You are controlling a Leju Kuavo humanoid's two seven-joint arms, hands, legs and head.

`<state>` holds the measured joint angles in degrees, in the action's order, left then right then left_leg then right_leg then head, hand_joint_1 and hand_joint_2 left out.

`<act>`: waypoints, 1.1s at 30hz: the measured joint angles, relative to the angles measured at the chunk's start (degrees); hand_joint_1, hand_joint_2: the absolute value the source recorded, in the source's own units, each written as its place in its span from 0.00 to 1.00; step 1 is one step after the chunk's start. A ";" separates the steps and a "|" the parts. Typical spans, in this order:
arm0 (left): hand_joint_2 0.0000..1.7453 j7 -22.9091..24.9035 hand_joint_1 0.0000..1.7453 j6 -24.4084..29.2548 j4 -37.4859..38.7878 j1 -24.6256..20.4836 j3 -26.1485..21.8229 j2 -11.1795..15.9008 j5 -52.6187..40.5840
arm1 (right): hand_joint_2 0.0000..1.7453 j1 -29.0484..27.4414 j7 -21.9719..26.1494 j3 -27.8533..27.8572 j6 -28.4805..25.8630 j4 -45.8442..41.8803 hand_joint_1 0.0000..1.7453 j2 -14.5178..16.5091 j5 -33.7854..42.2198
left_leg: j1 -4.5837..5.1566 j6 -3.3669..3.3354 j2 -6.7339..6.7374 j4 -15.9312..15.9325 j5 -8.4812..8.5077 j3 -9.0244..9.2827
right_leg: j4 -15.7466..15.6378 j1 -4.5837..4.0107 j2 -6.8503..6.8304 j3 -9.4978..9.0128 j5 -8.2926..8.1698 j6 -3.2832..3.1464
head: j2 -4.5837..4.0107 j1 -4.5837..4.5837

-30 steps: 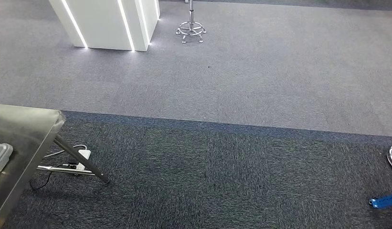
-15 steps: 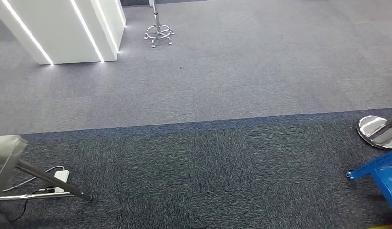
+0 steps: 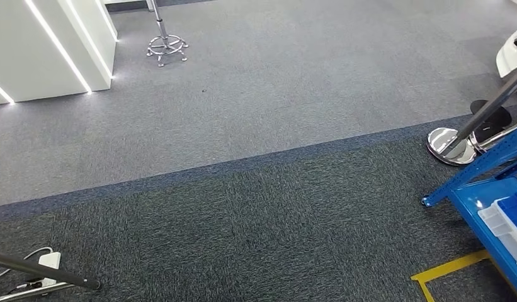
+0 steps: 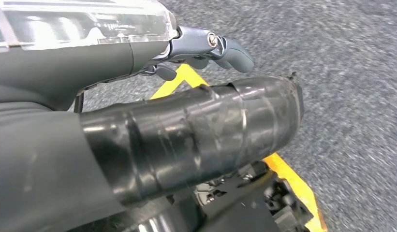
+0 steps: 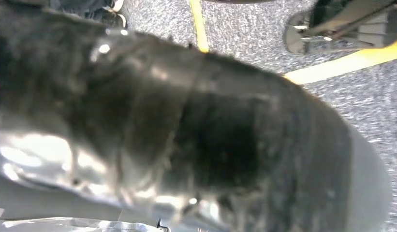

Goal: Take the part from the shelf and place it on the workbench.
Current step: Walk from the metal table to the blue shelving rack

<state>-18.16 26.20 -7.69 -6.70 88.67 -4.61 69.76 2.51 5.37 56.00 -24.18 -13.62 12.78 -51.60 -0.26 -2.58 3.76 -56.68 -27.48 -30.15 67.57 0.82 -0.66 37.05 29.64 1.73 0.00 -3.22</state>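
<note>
My left hand (image 4: 186, 125) hangs low over the grey carpet (image 3: 255, 207); in the left wrist view I see its thick thumb wrapped in black tape and one darker finger (image 4: 220, 46) stretched out above it, nothing between them, so I read that hand as open with fingers apart; a yellow floor line (image 4: 288, 179) runs beneath it. My right hand (image 5: 186, 125) is a dark, taped blur in the right wrist view; I cannot tell whether it is open or closed, nor whether it holds anything; yellow floor tape (image 5: 331, 65) crosses the carpet beyond it. From the head view, the blue shelf (image 3: 488, 189) stands at the near right, with a white bin (image 3: 504, 223) on its lower level; I cannot make out the part itself. Just beyond the shelf sits a chrome stand base (image 3: 449, 146); far left stands a white lit counter (image 3: 48, 50); beside it a chrome stool base (image 3: 166, 47); a white power strip (image 3: 49, 261) lies near left.
</note>
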 joint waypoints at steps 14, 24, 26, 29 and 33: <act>0.00 -0.38 0.00 -0.40 0.00 0.00 -0.02 0.04 0.35 | 0.00 0.38 -0.05 -0.02 0.15 0.00 0.00 -0.05 -0.46 | -0.32 2.90 -3.37 -15.75 -7.31 -6.23 | -8.88 -0.52 3.54 -4.19 -3.36 -3.44 | 0.00 0.32; 0.00 -0.52 0.00 -0.80 0.00 -0.17 -0.02 0.24 0.46 | 0.00 0.28 -0.15 -0.02 0.14 0.10 0.00 0.05 -0.50 | -0.55 0.13 -5.40 0.59 0.26 0.46 | -5.44 -0.54 5.11 -1.71 -1.68 -0.94 | 0.00 0.02; 0.00 -0.52 0.00 -0.84 0.00 -0.04 -0.02 0.25 0.48 | 0.00 0.39 -0.21 -0.02 0.14 0.11 0.00 0.03 -0.51 | -0.38 -0.21 -3.67 0.74 0.29 0.51 | 1.20 -0.43 2.11 1.50 2.01 -0.66 | 0.00 -0.18; 0.00 -0.51 0.00 -0.87 0.00 0.18 -0.02 0.26 0.51 | 0.00 0.31 -0.23 -0.02 0.14 0.12 0.00 0.03 -0.52 | -0.35 -0.06 -1.05 0.51 -0.06 0.50 | 6.06 0.12 1.02 3.69 2.92 0.02 | 0.00 -0.17; 0.00 -0.51 0.00 -1.03 0.00 0.03 -0.02 0.25 0.51 | 0.00 0.31 -0.39 -0.02 0.14 0.12 0.00 0.01 -0.54 | -0.24 1.13 1.30 -0.51 -1.19 0.74 | -6.73 0.22 -2.71 -3.33 -2.67 -0.20 | 0.00 -0.14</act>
<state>-18.67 25.17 -7.69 -6.67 88.65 -4.36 70.27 2.82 4.97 55.98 -24.04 -13.50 12.79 -52.15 -0.50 -1.45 5.06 -57.18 -28.66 -29.42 60.84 1.04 -3.36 33.71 26.96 1.54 0.00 -3.36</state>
